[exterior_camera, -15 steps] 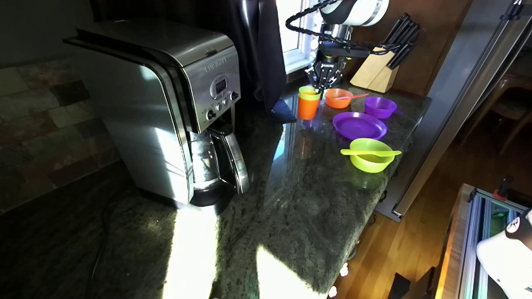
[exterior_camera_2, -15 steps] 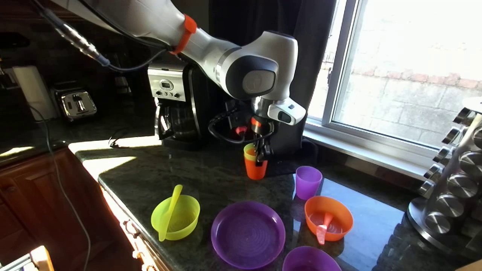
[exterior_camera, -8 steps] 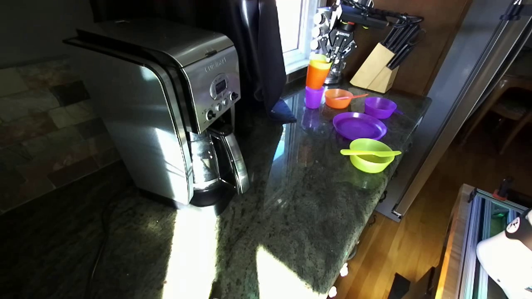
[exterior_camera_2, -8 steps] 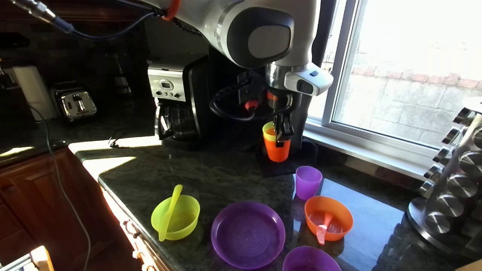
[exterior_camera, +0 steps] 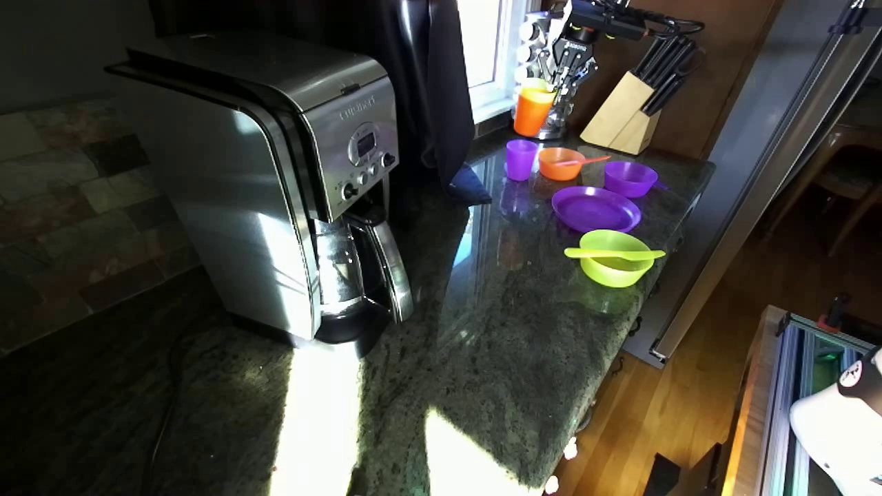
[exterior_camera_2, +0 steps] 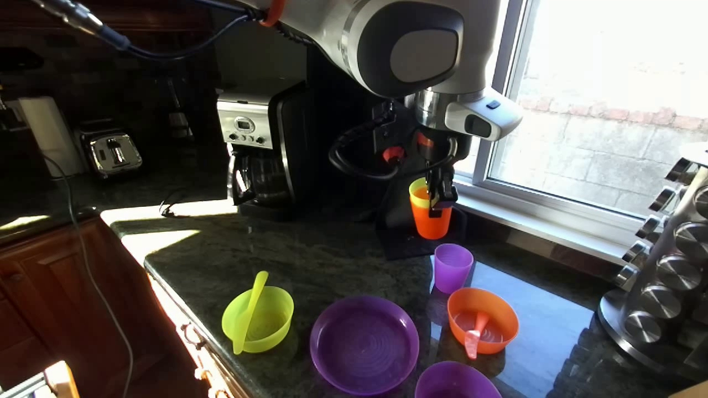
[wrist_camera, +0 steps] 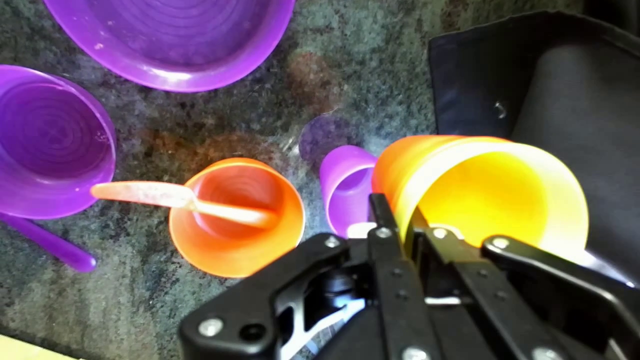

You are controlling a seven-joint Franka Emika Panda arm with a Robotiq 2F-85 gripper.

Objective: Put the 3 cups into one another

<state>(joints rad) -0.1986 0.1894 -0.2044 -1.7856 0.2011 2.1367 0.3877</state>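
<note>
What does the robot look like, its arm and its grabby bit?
Its arm is white and smooth, with a dark, rounded cap, an orange-red band and a black, looping cable. The gripper is black, with jointed bars and silver screws. An exterior view shows pale lettering on it, too small to read.

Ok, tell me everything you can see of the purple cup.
The purple cup is a small, plain tumbler, seemingly plastic and slightly translucent, with no handle showing and a round rim wider than its base. It stands upright on the dark counter, mouth uncovered, beside the orange bowl but apart from it. Only the counter touches it. Part of it is hidden in the wrist view, and its inside shows only partly.
</note>
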